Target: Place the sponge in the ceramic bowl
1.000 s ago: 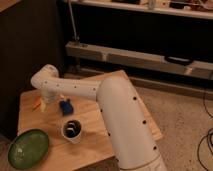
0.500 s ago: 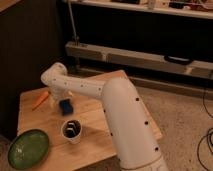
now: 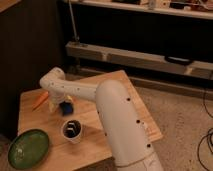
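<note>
Though half hidden, tool (image 3: 56, 103) by sponge (image 3: 67, 107)

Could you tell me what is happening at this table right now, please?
The robot's arm reaches over the wooden table, its gripper low beside the dark-blue sponge, near the carrot and the white cup. It does not grip the sponge yet. The green ceramic bowl sits at the table's near corner, without the sponge yet.
</note>
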Available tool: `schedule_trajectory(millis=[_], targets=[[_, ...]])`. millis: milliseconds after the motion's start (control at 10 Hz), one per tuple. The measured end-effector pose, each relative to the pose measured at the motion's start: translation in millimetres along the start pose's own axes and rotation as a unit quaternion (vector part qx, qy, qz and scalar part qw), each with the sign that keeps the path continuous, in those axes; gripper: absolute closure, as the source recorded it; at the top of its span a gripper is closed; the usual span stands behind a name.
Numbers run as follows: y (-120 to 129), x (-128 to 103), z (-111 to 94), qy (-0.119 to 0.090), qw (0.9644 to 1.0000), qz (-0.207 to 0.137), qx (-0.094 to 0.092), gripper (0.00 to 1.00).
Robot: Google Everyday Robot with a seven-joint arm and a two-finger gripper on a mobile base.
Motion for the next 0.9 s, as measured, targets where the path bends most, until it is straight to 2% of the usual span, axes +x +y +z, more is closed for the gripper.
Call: schedule_trajectory(millis=[200, 400, 600, 700, 900], targets=[[3.5, -1.8, 0.8, -0.002, 0.9999, 0.008, -0.007, 0.47], [4.6, -2.4, -0.7, 0.0, 0.9999, 0.014, -0.01, 0.7], [0.8, -3.4, -4.4, 0.01, 0.9999, 0.011, 0.0, 0.88], [-4.7, -2.2, -15.4, 0.026, 0.9996, 0.002, 0.006, 0.97], [-34.5, -4.6, -52.6, 0.058, 0.9972, -0.046, 0.011, 1.0]])
